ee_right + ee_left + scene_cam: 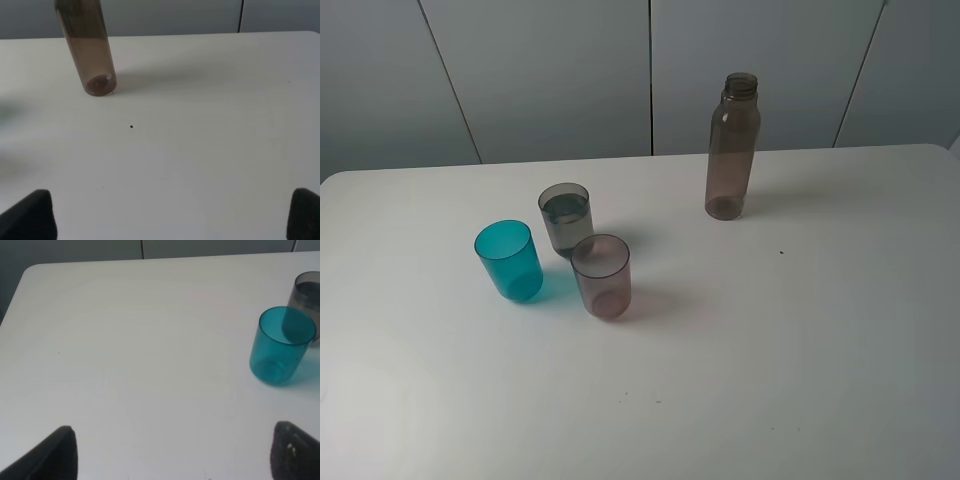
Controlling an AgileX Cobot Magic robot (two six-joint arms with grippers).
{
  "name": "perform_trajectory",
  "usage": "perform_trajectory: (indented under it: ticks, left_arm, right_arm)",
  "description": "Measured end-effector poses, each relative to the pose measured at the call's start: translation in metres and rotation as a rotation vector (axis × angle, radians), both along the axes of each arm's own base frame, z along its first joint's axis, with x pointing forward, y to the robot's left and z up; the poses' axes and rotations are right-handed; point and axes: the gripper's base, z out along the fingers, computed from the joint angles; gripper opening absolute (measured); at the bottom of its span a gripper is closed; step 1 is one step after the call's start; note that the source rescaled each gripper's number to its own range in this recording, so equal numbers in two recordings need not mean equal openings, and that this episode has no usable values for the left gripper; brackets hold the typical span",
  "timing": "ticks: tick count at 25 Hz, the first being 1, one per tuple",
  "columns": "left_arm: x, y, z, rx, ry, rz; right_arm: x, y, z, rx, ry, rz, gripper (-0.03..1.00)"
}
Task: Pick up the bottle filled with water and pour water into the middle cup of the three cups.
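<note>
The brownish-pink bottle (732,146) stands upright and uncapped at the back right of the white table (800,330); it also shows in the right wrist view (89,47). The three cups cluster at centre left: the teal cup (509,260), the smoky grey middle cup (566,217) with water in it, and the pinkish-mauve cup (601,276). The left wrist view shows the teal cup (282,345) and part of the grey cup (306,294). My left gripper (172,455) and right gripper (170,215) are open and empty, well back from the objects. Neither arm shows in the exterior view.
Grey panelled wall (650,70) runs behind the table's far edge. A small dark speck (781,252) lies on the table to the right of the bottle's base.
</note>
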Motion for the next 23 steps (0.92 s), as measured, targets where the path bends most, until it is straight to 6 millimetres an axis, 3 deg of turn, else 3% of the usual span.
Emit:
perform_trajectory:
  ticks: [23]
  left_arm:
    - [0.0000, 0.0000, 0.0000, 0.000, 0.000, 0.000]
  right_arm:
    - [0.0000, 0.0000, 0.0000, 0.000, 0.000, 0.000, 1.00]
